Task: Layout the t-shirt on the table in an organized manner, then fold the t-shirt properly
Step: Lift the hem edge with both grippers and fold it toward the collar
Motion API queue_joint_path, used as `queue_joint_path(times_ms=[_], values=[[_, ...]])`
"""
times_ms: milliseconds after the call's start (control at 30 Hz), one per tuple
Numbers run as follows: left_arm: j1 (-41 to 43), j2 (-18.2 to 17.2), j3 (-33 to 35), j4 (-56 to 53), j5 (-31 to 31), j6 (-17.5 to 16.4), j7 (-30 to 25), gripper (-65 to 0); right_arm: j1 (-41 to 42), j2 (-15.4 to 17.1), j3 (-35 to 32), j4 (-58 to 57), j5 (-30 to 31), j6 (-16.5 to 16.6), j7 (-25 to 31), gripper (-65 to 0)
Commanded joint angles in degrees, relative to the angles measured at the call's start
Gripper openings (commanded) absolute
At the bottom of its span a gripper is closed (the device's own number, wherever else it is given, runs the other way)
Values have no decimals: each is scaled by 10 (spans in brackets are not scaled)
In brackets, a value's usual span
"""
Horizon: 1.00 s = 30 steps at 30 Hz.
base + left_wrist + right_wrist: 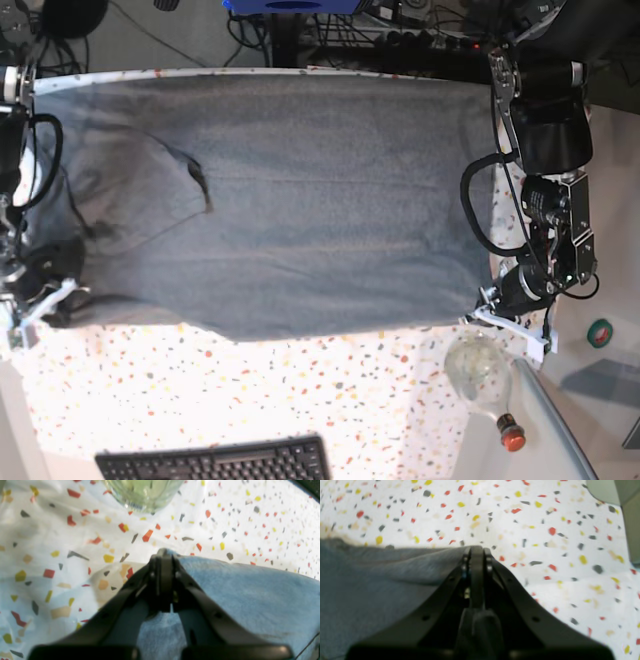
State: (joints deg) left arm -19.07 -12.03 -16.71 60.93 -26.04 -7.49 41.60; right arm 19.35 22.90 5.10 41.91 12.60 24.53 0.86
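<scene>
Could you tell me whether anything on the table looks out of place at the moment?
Yes: a clear bottle lies on its side right beside the left gripper and the t-shirt's corner.

- Bright, even daylight whitens the counter (545,517).
- Both wrist views are soft; each claw (163,555) blurs near the lens.
- Glare washes the glass bottle (145,492).

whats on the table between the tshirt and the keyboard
Nothing: in the base view only bare speckled table lies between the t-shirt and the keyboard.
</scene>
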Motion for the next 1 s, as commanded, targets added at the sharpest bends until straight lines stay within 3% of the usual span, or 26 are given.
queue_joint_path(times_ms=[0,300,433,767,900,967], values=[[-16,-7,-1,11,-6,-3,-10,-650,18,12,-12,-5,5,2,32,-650],[-1,-8,-1,15,-6,-3,-9,-650,31,12,-24,-80,5,2,115,-650],[8,-10,-1,23,-12,-3,27,-650,28,13,-20,-61,5,2,117,-650],[33,-24,-2,46,-13,-5,31,-650,-11,28,-14,-7,9,2,91,-650],[48,-40,-4,46,-13,-59,31,-650,-52,27,36,57,7,2,89,-650],[48,-40,-6,46,-12,-71,32,-650,-67,27,38,82,7,2,77,-650]])
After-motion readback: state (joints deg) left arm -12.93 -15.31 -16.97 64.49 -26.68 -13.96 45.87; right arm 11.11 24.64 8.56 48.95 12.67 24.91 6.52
